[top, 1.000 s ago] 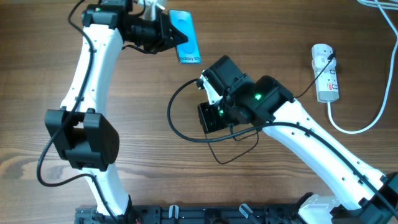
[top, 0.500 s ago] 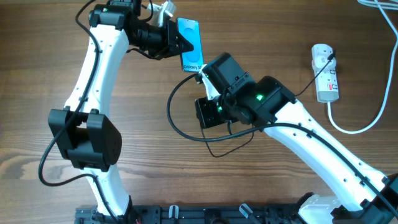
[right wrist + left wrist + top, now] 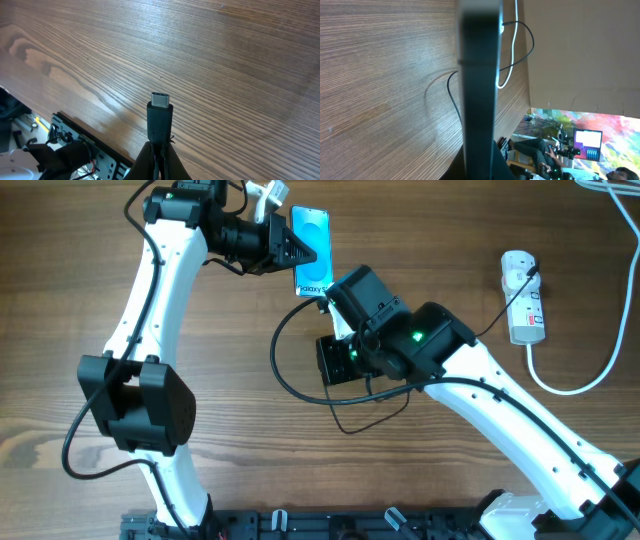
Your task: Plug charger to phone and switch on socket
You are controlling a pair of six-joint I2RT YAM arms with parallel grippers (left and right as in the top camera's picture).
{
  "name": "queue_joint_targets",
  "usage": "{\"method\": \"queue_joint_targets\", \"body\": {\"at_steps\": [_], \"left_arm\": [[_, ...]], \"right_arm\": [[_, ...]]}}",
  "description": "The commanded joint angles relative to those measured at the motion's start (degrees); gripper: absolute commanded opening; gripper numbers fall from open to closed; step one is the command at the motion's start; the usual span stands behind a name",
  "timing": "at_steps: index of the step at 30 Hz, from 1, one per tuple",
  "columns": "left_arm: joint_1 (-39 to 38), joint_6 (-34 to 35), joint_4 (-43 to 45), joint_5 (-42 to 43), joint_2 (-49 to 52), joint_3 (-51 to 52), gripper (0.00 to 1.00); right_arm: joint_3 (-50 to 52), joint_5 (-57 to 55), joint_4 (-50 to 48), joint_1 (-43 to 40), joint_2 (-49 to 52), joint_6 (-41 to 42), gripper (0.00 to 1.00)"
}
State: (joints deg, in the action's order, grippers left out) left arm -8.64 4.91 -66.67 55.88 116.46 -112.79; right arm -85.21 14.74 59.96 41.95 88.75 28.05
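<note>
Nearest the front, the charger point(image 3: 277, 365) trails in loose black loops over the wooden table point(image 3: 250, 470), just left of and under the right arm. The right gripper point(image 3: 160, 146) is clamped shut on the charger's free end. The right wrist view shows the little connector point(image 3: 160, 117) sticking straight out past the fingertips, metal tip bare with only wood grain beyond it. So it's not in anything yet.

A bit farther back and slightly left, the left gripper point(image 3: 293, 252) is pinching the phone point(image 3: 315, 238) by its left long edge. The screen faces up and the white text band is at the near end. It looks held up off the table, since the left wrist view sees it edge-on with the wood well behind it. From above, the phone's near end sits right beside the right arm's wrist, close but apparently not touching.

This looks like the plug-in step, with both hands lining things up. The next move needs the connector tip squared up with the port, presumably on the phone's near short edge, though it can't be seen. Then comes a straight push while the left side holds firm.

Far right, the socket point(image 3: 524, 298) lies well away from both grippers with its white cord point(image 3: 590, 380) looping off. The black cable runs up to it, and the switch comes later.
</note>
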Motion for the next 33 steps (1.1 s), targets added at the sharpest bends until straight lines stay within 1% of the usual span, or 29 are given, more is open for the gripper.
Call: {"method": "queue_joint_targets", "body": {"at_steps": [1, 14, 17, 20, 29, 33], "left_arm": [[-0.20, -1.73, 0.02, 2.84, -0.94, -0.68, 0.04], [-0.26, -1.75, -0.98, 2.86, -0.94, -0.68, 0.04], [-0.26, -3.67, -1.66, 2.84, -0.94, -0.68, 0.04], [-0.26, -4.13, -1.95, 2.84, -0.94, -0.68, 0.04], [-0.26, -4.11, -3.67, 3.13, -0.94, -0.68, 0.04], [-0.26, -4.17, -4.07, 3.87, -0.94, -0.68, 0.04]], "right_arm": [[-0.28, 1.62, -0.15, 0.09, -1.44, 0.46, 0.04], [-0.28, 1.64, -0.81, 0.09, -1.44, 0.59, 0.04], [-0.28, 1.64, -0.87, 0.09, -1.44, 0.61, 0.04], [-0.28, 1.64, -1.03, 0.09, -1.44, 0.63, 0.05], [-0.28, 1.55, -3.91, 0.07, -1.44, 2.08, 0.04], [-0.28, -0.85, -4.28, 0.07, -1.42, 2.21, 0.04]]}}
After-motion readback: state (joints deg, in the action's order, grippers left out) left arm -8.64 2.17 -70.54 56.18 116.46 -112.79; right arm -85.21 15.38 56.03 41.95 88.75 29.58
